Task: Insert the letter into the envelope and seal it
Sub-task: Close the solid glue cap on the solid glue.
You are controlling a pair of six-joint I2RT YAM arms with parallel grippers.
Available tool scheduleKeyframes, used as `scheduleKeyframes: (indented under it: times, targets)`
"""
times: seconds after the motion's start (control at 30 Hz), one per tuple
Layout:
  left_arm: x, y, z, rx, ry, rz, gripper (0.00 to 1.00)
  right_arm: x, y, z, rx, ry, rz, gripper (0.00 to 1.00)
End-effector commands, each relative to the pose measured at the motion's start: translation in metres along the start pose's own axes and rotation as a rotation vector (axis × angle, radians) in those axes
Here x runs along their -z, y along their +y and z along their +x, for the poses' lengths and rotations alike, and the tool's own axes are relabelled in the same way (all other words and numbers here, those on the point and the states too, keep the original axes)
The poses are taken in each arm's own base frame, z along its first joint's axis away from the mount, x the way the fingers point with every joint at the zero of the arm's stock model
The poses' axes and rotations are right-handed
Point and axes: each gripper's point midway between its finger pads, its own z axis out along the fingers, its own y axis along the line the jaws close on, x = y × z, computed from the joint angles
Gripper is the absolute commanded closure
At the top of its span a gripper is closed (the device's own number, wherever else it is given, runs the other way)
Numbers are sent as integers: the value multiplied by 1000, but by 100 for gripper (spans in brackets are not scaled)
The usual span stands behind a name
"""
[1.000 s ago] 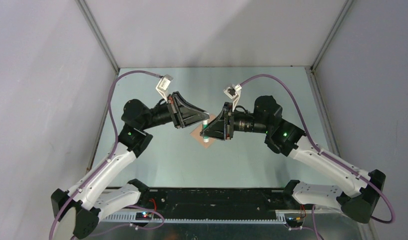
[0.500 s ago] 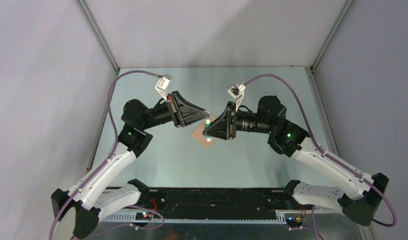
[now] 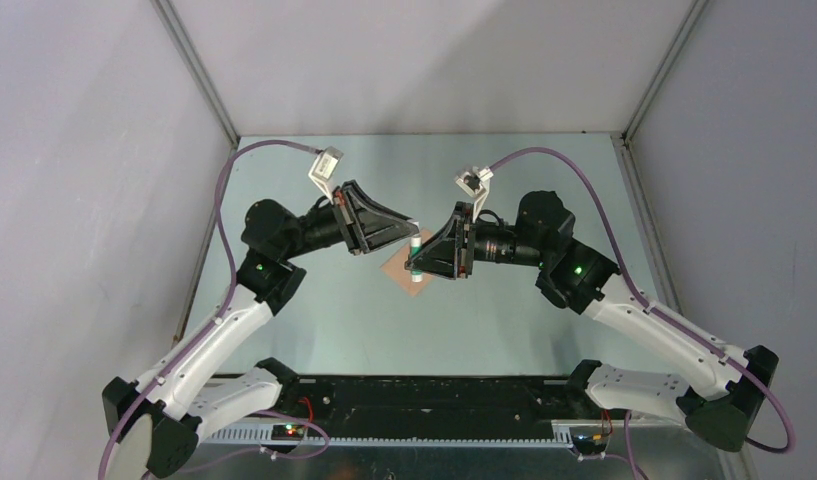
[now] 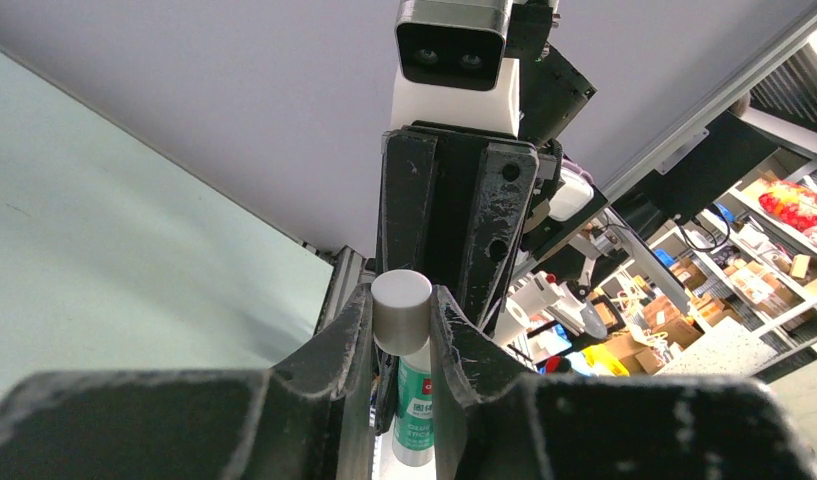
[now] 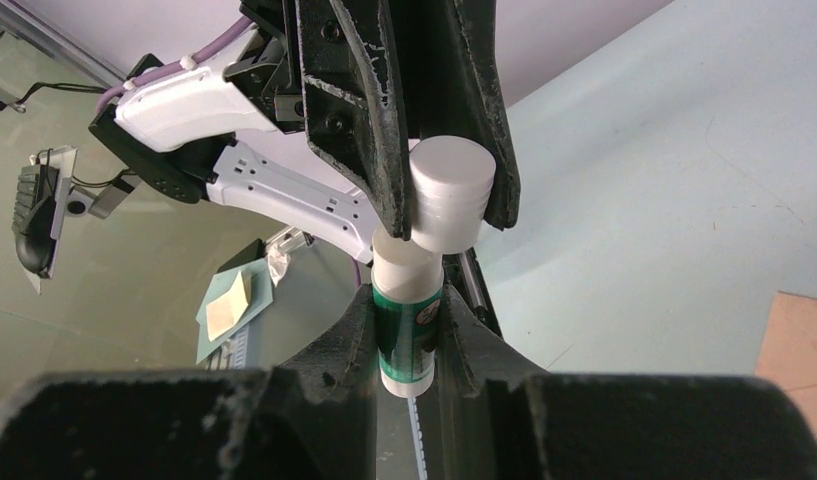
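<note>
envelope (image 3: 392, 268): flat mid-table beneath both grippers, showing toward 7 o'clock; likely thin and floppy, so press it flat, don't pinch.
glue stick (image 5: 404, 350): probably rigid and slick; your right gripper (image 5: 407, 315) pinches its green body.
cap (image 5: 446, 195): your left gripper (image 4: 401, 325) clamps it.

A green-labelled glue stick (image 5: 409, 320), white cap (image 5: 449, 190) at its end, above the pale bench (image 3: 314, 330), grey walls (image 3: 404, 60) around

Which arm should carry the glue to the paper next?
Right. The right gripper clamps the glue stick by its green body; the left gripper holds only the cap. Tan paper lies just below.
</note>
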Motion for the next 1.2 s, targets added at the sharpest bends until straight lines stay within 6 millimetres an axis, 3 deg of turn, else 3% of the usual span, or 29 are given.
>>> scheduleKeyframes:
  times: [0.0,1.17]
  targets:
    - [2,-24,9,-5,70,80,100,0,20,-39,92,-139,-56,100]
    - [7,-45,3,-19,66,132,100,-2,11,-33,88,-118,-21,100]
